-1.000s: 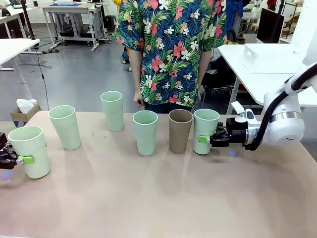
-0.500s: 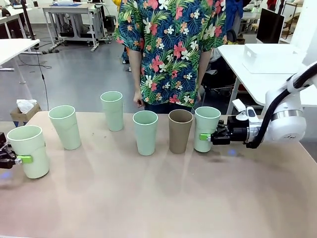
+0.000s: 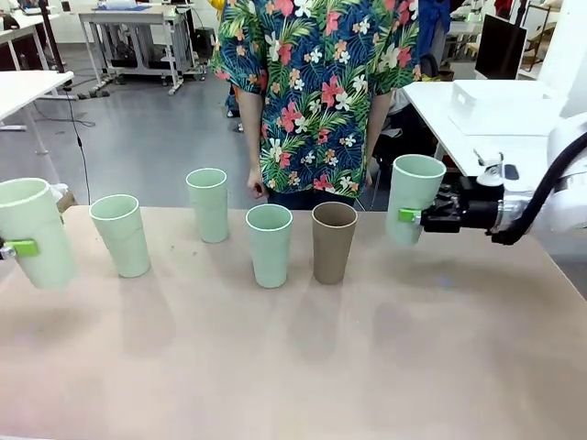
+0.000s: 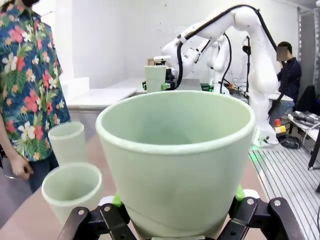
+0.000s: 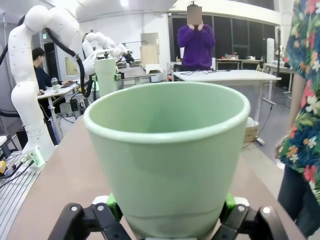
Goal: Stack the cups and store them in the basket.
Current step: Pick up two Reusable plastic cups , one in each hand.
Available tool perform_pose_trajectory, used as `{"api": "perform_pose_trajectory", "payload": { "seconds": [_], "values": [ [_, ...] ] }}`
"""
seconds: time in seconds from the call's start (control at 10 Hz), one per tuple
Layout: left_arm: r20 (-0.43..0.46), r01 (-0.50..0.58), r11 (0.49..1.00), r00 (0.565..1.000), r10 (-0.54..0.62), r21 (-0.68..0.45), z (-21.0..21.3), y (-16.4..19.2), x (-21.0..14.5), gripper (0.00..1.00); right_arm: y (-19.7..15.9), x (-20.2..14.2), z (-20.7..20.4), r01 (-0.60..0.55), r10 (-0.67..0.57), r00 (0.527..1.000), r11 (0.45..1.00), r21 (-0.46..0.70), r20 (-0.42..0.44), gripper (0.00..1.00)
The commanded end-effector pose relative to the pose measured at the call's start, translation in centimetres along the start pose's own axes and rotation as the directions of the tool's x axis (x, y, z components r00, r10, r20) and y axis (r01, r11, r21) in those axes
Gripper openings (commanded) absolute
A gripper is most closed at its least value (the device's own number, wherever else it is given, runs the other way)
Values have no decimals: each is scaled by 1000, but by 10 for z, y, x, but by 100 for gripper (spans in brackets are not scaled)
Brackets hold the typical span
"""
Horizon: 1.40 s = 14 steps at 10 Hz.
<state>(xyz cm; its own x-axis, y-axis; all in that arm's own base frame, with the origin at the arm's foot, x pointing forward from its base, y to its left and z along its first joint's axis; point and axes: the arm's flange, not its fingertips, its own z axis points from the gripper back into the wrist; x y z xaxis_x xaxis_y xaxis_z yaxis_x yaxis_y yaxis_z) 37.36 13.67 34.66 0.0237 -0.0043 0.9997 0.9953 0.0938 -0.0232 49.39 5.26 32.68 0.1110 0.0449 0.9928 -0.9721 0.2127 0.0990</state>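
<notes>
Mint-green plastic tumblers sit clamped in both claws. The left gripper [image 4: 177, 205] holds the left cup [image 3: 35, 234] off the table [image 3: 293, 367] near its left edge, and the right gripper [image 3: 413, 216] holds the right cup [image 3: 413, 197] off it at the right. Three mint cups [image 3: 270, 244] and the brown cup [image 3: 334, 241] stand upright and apart between them. Stacking looks to be beginning: each held cup next needs lowering squarely into a standing one. The white bin [image 3: 503, 105] on the side table may be the basket.

Matte plastic cups [image 3: 271, 244], smooth table [image 3: 303, 367]
</notes>
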Motion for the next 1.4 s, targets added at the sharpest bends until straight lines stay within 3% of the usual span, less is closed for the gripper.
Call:
{"api": "perform_pose_trajectory", "payload": {
  "seconds": [0.0, 0.4, 0.8, 1.3],
  "values": [
    [30, -6, 999, 1000, 5, 47, -30, -22, 44, 86, 20, 27, 16, 7, -7, 1000, 1000, -21, 13, 85],
    [-20, 17, 1000, 1000, -17, -5, -101, -52, 91, 86, 54, 49, 63, -2, 3, 1000, 998, -66, 15, 85],
    [-74, 14, 993, 997, -23, -116, -162, -72, 80, 86, 80, 42, 80, 13, -13, 1000, 998, -61, 16, 85],
    [-134, 16, 987, 990, -38, -160, -200, -87, 77, 86, 96, 30, 89, 65, -67, 997, 994, -86, -22, 85]
  ]
}}
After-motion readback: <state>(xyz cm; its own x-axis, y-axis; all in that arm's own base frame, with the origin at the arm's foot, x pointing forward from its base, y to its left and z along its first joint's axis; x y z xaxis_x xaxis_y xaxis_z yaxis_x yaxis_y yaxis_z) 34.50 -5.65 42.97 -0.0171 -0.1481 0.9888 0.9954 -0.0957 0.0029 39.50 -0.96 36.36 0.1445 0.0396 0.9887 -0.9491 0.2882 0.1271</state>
